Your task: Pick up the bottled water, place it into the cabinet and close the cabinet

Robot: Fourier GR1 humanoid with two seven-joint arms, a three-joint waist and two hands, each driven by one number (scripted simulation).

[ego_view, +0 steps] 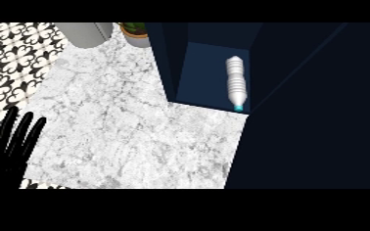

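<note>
Bottled water [236, 83] lies on its side inside the open cabinet [209, 73], long axis running front to back, cap toward the counter; left hand [20, 137] rests open far left; right hand unseen.

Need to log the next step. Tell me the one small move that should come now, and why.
Probably swing the cabinet door shut. The bottle already lies inside the open cabinet, free of any hand, so only closing seems left. The left hand rests open at the view's left edge; the right hand is out of view.
</note>
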